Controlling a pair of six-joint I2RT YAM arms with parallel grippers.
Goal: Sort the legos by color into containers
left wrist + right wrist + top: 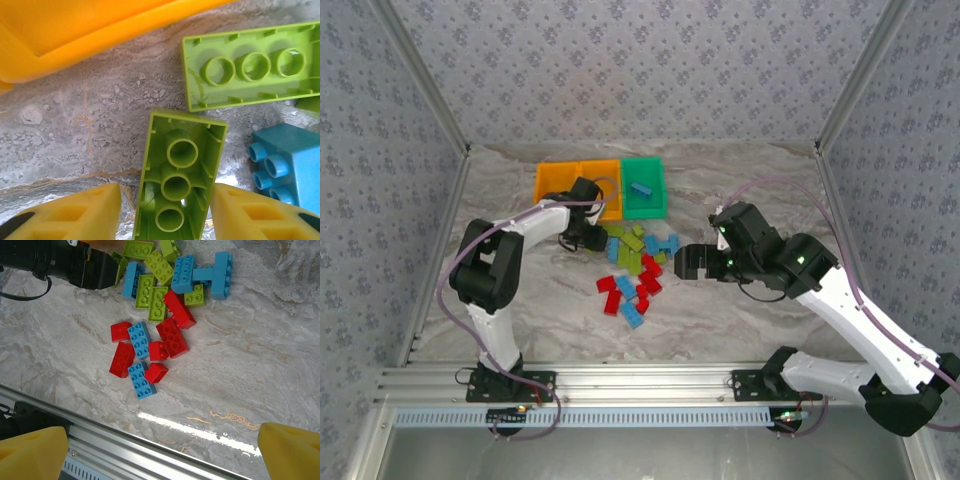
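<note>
Legos point(172, 337) lie in a loose heap at mid tabletop point(550, 300), red ones nearer the arms, blue and lime ones toward the back. One blue brick point(640, 189) lies in the green bin point(656, 203), which stands at the back beside two orange bins point(555, 185), all three touching in a row.

The left fingers point(75, 215) are down at the heap's back-left edge, close in front of an orange bin. They stand apart, straddling an upturned lime brick point(177, 175). A strip of tabletop shows between one finger and the brick; whether the other finger touches it I cannot tell. Crowding this brick are a second upturned lime brick point(250, 67) just beyond it and a blue brick point(285, 165) close at its side, and the orange bin's wall point(100, 30) runs near.

The right fingers point(35, 452) hang spread wide and hold nothing, just beside the heap's right edge.

Bare tabletop lies open left and right of the heap and between it and the metal rail point(150, 445) at the near edge. Patterned walls point(620, 70) close in the back and both sides.
</note>
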